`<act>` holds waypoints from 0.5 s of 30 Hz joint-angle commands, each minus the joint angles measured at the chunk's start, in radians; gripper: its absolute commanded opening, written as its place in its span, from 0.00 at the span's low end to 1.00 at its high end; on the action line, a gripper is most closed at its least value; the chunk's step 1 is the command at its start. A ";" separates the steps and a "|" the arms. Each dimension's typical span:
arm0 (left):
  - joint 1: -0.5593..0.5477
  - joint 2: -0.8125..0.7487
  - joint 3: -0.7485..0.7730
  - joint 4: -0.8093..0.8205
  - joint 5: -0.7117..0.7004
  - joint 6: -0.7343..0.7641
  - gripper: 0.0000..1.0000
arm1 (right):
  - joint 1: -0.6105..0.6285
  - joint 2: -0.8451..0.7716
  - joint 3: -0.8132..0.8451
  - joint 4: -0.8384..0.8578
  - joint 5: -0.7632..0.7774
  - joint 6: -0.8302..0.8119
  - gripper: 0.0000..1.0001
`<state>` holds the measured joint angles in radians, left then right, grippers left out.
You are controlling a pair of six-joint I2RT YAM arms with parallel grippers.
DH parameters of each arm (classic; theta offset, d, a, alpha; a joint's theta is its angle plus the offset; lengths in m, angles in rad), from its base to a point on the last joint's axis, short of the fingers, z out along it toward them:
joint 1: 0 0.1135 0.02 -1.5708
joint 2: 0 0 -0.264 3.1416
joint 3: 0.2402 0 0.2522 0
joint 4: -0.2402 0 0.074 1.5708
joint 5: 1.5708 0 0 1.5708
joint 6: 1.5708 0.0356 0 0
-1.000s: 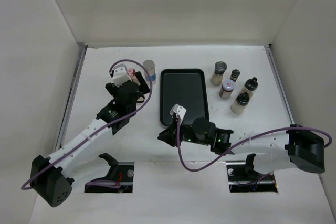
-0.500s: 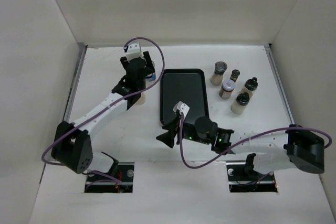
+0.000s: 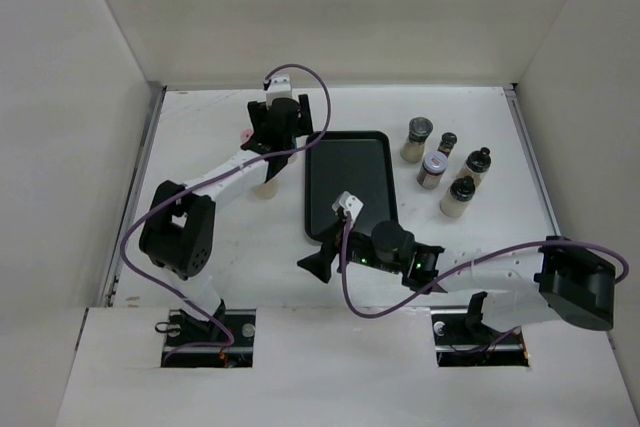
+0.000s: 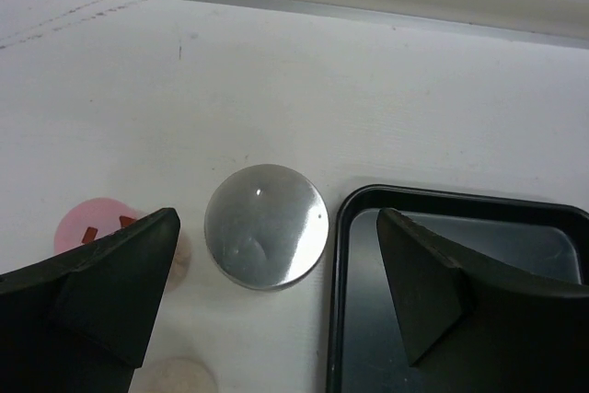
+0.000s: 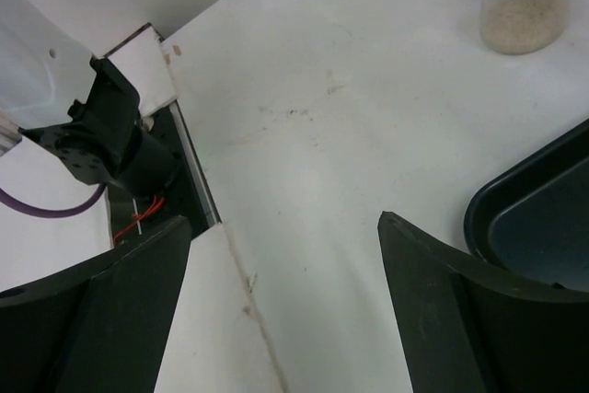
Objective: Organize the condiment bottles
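Grasp step: left fingers (image 4: 101, 292) spread above silver-capped jar (image 4: 266, 238), tray (image 4: 339, 255) at its 3 o'clock; next lower and pinch; right fingers (image 5: 442, 319) spread, empty

Silver jar cap (image 4: 266, 225): polished metal, smooth, mirror-bright.
Pink cap (image 4: 87, 220): matt plastic.
Tray (image 4: 361, 306): black, smooth, glossy.
Table (image 4: 368, 89): white, matt, faintly scuffed.
Yellow-capped jar (image 5: 526, 8): clear wall, grainy beige fill.

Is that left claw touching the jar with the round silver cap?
Apart. In the left wrist view the silver-capped jar sits between the fingers of the open left gripper, with white table showing on both sides.
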<state>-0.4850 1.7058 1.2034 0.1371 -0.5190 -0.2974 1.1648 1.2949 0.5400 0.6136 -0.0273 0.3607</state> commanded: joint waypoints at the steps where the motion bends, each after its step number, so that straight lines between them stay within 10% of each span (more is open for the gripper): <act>1: 0.007 0.023 0.061 0.019 -0.019 0.023 0.89 | -0.003 0.006 0.014 0.061 -0.016 0.001 0.89; 6: 0.016 0.109 0.120 0.015 -0.039 0.033 0.84 | -0.004 0.003 0.012 0.058 -0.016 0.003 0.90; 15: 0.021 0.051 0.102 0.045 -0.076 0.037 0.36 | -0.012 -0.031 -0.005 0.058 -0.003 -0.003 0.90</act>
<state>-0.4706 1.8519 1.2861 0.1310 -0.5564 -0.2737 1.1595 1.3003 0.5396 0.6136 -0.0307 0.3595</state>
